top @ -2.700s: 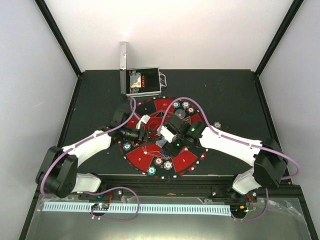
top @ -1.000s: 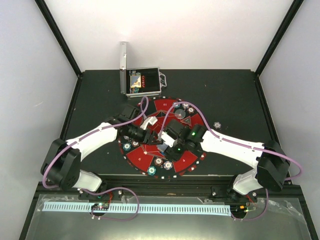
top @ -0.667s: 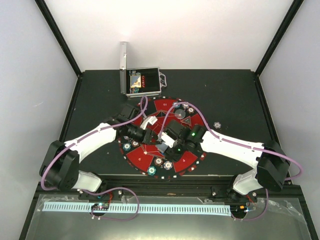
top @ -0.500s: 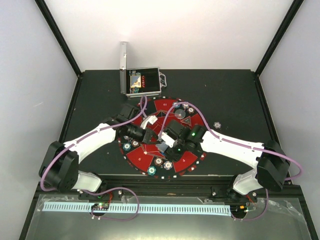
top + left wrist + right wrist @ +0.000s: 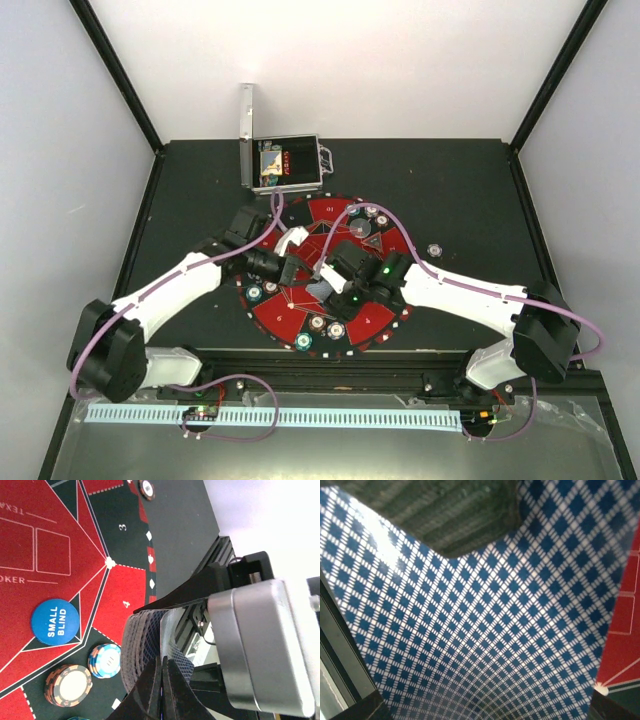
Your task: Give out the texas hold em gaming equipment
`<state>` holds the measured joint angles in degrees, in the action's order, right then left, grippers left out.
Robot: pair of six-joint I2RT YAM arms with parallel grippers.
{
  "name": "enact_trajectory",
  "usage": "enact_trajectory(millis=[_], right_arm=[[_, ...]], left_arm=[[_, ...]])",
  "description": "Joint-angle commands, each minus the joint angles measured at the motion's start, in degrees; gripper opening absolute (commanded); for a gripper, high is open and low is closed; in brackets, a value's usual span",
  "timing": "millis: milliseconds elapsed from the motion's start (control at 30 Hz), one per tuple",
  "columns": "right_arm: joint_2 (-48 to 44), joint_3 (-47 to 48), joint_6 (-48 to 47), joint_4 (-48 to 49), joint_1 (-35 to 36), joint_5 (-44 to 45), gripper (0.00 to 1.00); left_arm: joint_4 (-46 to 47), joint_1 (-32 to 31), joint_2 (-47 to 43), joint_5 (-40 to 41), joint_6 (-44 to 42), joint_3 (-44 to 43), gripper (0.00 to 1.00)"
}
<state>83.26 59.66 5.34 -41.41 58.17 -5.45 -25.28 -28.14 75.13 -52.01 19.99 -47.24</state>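
left gripper (image 5: 161, 680) pinched shut on bent grey-blue playing cards (image 5: 142, 645) above the middle of the mat (image 5: 30, 545), right gripper (image 5: 330, 285) clasping the same cards from the opposite side, blue disc (image 5: 55, 621) and poker chips (image 5: 68, 685) lying on the mat

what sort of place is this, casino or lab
Probably a robotics lab cell, not a casino: plain white walls box in a black table, two white-and-black robot arms reach over a round red-and-black poker mat, and a silver metal case sits open behind it.

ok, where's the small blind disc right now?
Left wrist view, lower left: the blue small blind disc lies flat on the red-and-black mat, just up-frame of the orange-edged chip stack.
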Motion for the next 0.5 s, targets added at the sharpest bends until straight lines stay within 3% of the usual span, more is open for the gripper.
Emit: enact_trajectory(millis=[0, 233, 467], right_arm=[[-0.38, -1.54, 2.62, -0.02, -0.05, 2.94, 0.58], [-0.85, -1.56, 3.40, 0.12, -0.92, 3.23, 0.58], [-1.38, -1.84, 3.44, -0.11, -1.45, 3.71, 0.58]], left_arm=[[-2.31, 2.18, -5.37, 1.70, -1.63, -0.35, 0.02], [-8.86, 6.88, -7.87, 5.33, -4.22, -0.57, 0.02], [-9.61, 10.94, -9.81, 5.49, -4.82, -0.51, 0.02]])
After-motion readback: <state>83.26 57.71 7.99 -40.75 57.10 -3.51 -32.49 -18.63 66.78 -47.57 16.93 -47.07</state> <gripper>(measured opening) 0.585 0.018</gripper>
